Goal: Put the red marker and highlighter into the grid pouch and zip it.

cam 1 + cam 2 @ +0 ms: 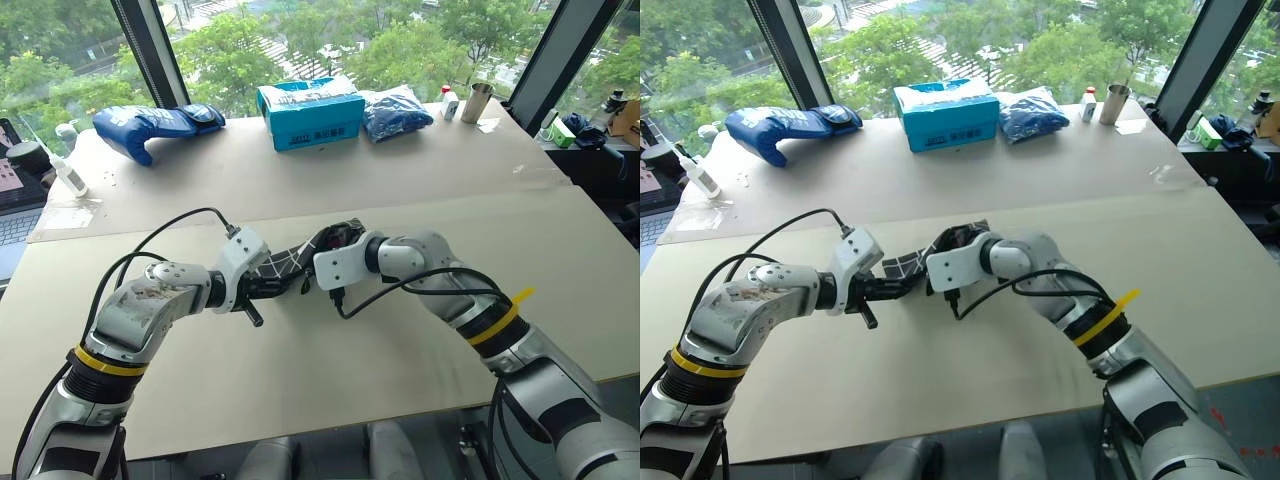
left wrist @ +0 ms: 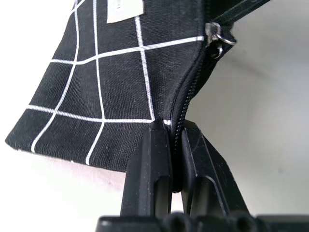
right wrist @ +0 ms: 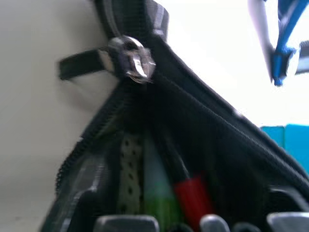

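Note:
The grid pouch (image 1: 290,262) is held just above the beige table (image 1: 330,380), black with white lines. My left gripper (image 2: 175,126) is shut on the zipper edge at the pouch's closed end. At the pouch's open mouth, my right gripper (image 1: 336,243) is open, its fingers spread to either side. Inside the pouch lie the red marker (image 3: 193,198), red cap showing, and beside it the green highlighter (image 3: 157,203). The zipper slider (image 3: 131,58) sits at the far end of the open mouth, its black pull strap (image 3: 79,64) sticking out sideways.
Along the table's far edge stand a teal box (image 1: 310,112), a blue glove (image 1: 150,128), a blue packet (image 1: 397,112) and a metal cup (image 1: 478,100). A small bottle (image 1: 68,175) and a laptop (image 1: 15,200) are at the far left.

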Available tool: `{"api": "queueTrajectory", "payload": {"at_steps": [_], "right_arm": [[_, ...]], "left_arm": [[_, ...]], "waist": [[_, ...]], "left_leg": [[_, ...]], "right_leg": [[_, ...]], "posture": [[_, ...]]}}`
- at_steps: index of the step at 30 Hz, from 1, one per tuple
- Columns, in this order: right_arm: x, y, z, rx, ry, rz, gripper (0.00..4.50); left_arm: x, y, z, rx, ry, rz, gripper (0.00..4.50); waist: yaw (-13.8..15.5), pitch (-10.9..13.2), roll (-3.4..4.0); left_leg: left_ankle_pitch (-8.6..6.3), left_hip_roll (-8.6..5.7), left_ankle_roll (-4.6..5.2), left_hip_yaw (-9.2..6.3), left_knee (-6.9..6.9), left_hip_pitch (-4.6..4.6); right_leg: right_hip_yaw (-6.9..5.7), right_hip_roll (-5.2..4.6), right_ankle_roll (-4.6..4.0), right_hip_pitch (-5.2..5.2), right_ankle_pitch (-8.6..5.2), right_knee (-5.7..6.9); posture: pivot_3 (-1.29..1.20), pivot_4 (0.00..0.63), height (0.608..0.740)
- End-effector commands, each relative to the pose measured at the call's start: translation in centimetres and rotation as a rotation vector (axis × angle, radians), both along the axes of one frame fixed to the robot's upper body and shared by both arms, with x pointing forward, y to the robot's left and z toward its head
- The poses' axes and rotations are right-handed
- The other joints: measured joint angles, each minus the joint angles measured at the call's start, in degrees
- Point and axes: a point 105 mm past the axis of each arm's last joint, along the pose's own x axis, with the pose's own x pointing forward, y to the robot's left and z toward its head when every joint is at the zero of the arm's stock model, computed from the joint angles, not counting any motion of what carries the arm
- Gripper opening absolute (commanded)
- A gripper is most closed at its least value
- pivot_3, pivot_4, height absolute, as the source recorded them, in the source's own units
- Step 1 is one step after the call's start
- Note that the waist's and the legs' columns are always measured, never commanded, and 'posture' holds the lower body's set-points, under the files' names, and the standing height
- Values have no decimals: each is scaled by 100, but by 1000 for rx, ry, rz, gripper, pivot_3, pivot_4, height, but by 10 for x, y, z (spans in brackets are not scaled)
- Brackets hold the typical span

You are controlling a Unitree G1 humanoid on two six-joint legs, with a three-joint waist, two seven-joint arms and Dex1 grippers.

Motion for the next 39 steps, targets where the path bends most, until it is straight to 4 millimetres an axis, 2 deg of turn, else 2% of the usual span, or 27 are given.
{"api": "queueTrajectory", "payload": {"at_steps": [1,4,8,10,11,14,17,20,27,30,34,39], "right_arm": [[8,-25,50,171,-6,-54,4117],[-5,-60,67,290,131,-53,4117],[-32,-95,68,483,413,-53,4117],[-37,-110,70,642,539,-90,4117],[-40,-117,62,671,594,-128,4117],[-49,-122,13,604,723,-270,4117],[-47,-109,-24,589,747,-382,4117],[-31,-84,-39,673,748,-487,4117],[-16,-17,-35,746,730,-450,4117],[-20,11,-32,744,775,-386,4117],[-35,27,-32,711,851,-308,4117],[-36,26,-39,665,846,-304,4117]], "left_arm": [[2,2,9,-26,-26,19,0],[2,2,10,-58,-12,34,0],[2,4,10,-55,-9,42,0],[2,5,9,-56,-7,46,0],[2,5,9,-57,-7,48,0],[3,6,11,-60,-8,52,0],[3,7,11,-59,-9,55,0],[3,8,12,-57,-11,55,0],[4,8,14,-53,-21,57,0],[4,8,14,-53,-23,58,0],[4,9,15,-55,-26,65,0],[4,9,14,-56,-27,72,0]], "waist": [[-8,0,0],[27,0,0],[104,0,0],[88,0,0],[75,0,0],[107,0,0],[110,0,0],[58,0,0],[108,0,0],[93,0,0],[90,0,0],[69,0,0]], "left_leg": [[0,0,0,0,0,0],[0,0,1,-1,0,-3],[-8,2,12,-5,0,-4],[-10,4,14,-4,-2,-2],[-10,7,14,-3,-3,-1],[-10,11,14,0,-3,4],[-10,9,14,2,-2,4],[-8,10,11,15,-1,8],[-4,11,4,16,0,7],[-4,10,4,15,0,8],[-5,10,4,15,-1,7],[-5,8,5,14,-1,8]], "right_leg": [[0,0,0,0,0,1],[1,-2,0,-1,0,1],[-2,-2,3,5,1,-5],[-1,0,3,4,1,-5],[1,1,2,3,1,-4],[7,0,2,4,2,-2],[7,-1,2,4,2,-1],[20,-2,1,-3,2,-1],[21,-2,1,-5,6,2],[20,-2,2,-5,10,1],[18,-1,2,-5,10,4],[16,0,4,-5,12,4]], "posture": [[0,150,740],[0,150,740],[0,150,740],[0,150,740],[0,150,740],[0,150,740],[0,150,740],[0,150,740],[0,150,740],[0,150,740],[0,150,740],[0,150,740]]}}
